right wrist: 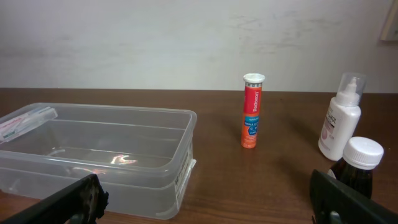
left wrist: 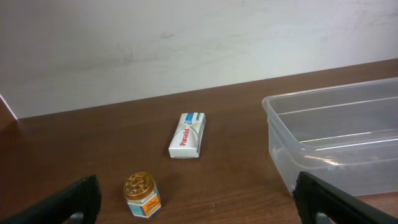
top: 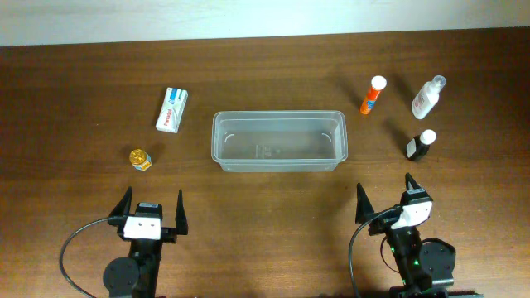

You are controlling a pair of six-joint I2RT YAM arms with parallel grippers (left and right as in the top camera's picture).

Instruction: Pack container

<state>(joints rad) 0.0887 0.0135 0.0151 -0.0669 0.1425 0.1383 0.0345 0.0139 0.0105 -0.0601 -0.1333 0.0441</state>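
The clear plastic container stands empty in the middle of the table; it also shows in the left wrist view and the right wrist view. A white Panadol box and a small gold-lidded jar lie to its left. An orange tube, a white spray bottle and a dark bottle with a white cap stand to its right. My left gripper and right gripper are open and empty near the front edge.
The brown wooden table runs back to a white wall. The arm bases and black cables sit at the front edge, below the grippers.
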